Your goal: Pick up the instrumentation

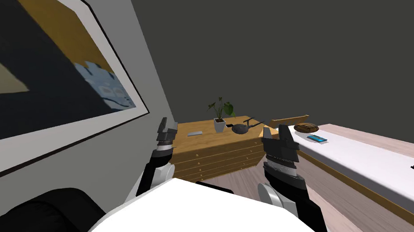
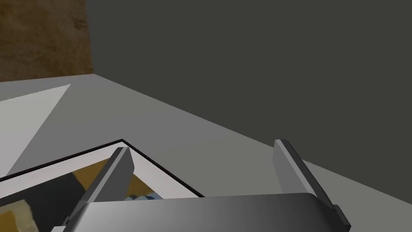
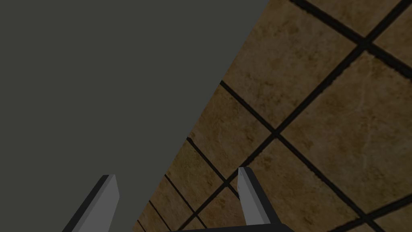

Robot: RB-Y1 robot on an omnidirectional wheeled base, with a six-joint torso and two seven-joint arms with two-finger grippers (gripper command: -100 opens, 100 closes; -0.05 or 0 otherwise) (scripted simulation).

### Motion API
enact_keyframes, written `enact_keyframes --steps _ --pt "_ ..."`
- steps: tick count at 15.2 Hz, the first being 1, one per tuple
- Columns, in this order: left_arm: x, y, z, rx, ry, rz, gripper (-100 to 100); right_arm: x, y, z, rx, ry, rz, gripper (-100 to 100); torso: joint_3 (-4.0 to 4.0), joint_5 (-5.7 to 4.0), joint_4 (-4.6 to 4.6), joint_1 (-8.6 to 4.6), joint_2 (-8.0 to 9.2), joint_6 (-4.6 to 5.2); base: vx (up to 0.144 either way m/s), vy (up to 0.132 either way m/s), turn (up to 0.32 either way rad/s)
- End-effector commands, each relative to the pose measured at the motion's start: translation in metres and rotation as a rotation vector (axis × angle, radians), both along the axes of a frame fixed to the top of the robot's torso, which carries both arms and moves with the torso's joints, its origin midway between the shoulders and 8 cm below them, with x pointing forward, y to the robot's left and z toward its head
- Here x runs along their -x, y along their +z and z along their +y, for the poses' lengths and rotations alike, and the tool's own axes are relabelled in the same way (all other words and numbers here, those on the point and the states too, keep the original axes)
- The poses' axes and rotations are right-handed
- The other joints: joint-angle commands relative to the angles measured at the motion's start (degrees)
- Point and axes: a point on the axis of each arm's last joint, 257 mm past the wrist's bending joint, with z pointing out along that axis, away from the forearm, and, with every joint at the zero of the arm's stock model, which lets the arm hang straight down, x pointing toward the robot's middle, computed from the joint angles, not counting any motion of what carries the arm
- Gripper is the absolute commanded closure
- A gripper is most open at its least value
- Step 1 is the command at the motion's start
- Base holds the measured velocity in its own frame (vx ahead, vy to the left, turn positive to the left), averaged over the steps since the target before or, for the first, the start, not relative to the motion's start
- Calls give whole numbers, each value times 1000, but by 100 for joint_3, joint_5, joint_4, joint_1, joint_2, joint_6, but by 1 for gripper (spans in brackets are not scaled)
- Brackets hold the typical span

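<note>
Wooden dresser (image 1: 212, 141), dark round instrument (image 1: 241, 128) (thin rods)

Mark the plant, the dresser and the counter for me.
plant (image 1: 219, 124), head view, on its white pot.
dresser (image 1: 213, 157), head view, on a drawer front.
counter (image 1: 368, 160), head view, on its bare white top.

Left pincer (image 1: 168, 124), right pincer (image 1: 275, 130) (both upright)
</note>
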Motion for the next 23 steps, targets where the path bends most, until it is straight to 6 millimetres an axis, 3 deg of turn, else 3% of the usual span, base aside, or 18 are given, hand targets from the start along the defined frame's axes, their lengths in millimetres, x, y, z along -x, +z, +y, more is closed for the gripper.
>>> enact_keyframes --steps 1,7,10,12,18,20,21,23 --pt "-9 -10 2 -20 -15 49 -100 0 0 0 0 0 0 0 0 0 0 0 0 0 -8 -4 -98" --pt "-28 -35 14 -33 -26 158 -100 0 0 0 0 0 0 0 4 0 2 1 8 2 -20 -4 -101" --pt "-42 -56 29 -33 -25 248 -100 0 0 0 0 0 0 0 4 0 2 1 8 1 -19 -5 -121" --pt "-44 -58 29 -31 -23 258 -100 0 0 0 0 0 0 0 5 0 2 1 8 1 -18 -2 -70" --pt "-63 -96 62 -17 -3 412 -100 0 0 0 0 0 0 0 4 0 2 1 7 0 -17 -6 -119" --pt "-65 -102 64 -11 1 437 -100 0 0 0 0 0 0 0 3 0 1 1 6 2 -13 -5 -87" --pt "-69 -114 77 -4 11 482 -100 0 0 0 0 0 0 0 3 0 1 1 5 0 -14 -6 -146" --pt "-71 -119 78 1 15 501 -100 0 0 0 0 0 0 0 3 0 1 1 6 2 -13 -2 -96"
